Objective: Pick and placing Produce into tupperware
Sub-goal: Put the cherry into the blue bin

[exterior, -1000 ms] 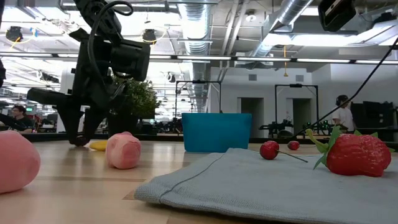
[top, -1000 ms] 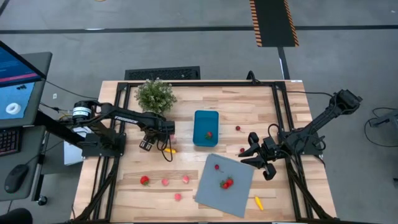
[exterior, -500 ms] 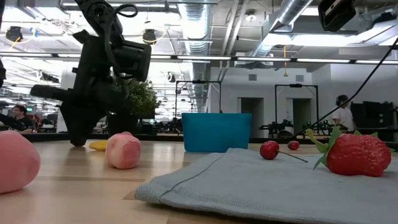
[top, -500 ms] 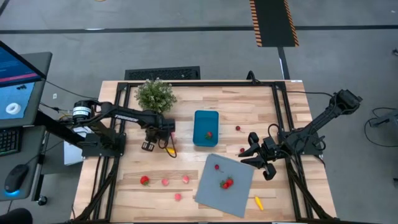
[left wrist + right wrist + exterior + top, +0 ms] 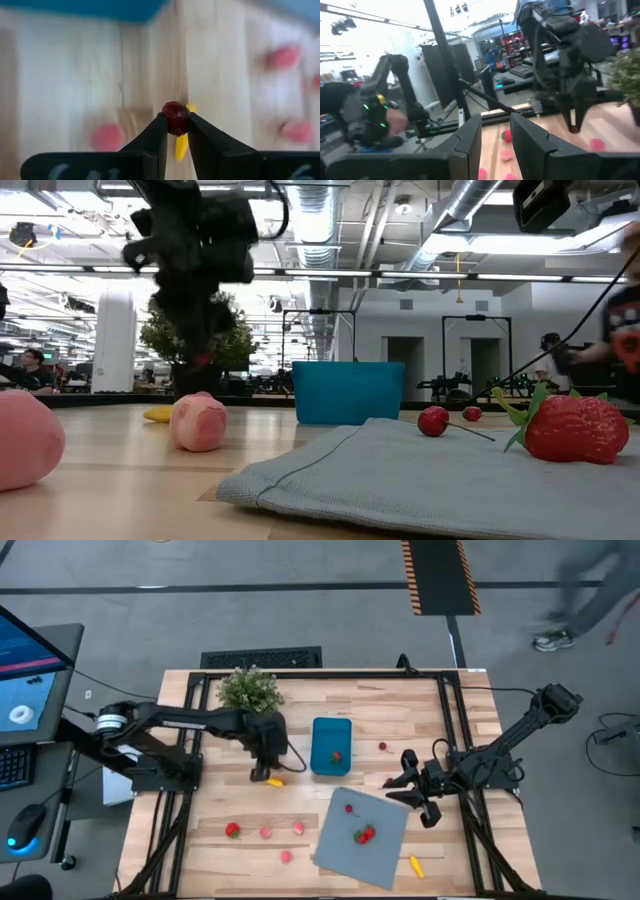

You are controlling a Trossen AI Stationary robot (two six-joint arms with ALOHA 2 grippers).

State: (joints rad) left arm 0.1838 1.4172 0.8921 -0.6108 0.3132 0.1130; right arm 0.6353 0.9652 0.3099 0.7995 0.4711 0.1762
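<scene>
Dark-red cherry sits clamped in the left gripper jaws, raised above the worktop; teal tub lies just right. Right gripper waits half-open, empty.

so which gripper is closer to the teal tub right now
Left. The left gripper, pinching a small dark red fruit, hangs just off the teal tub on its left-arm side. The right gripper waits farther off on the other side, beside the grey sheet.
</scene>
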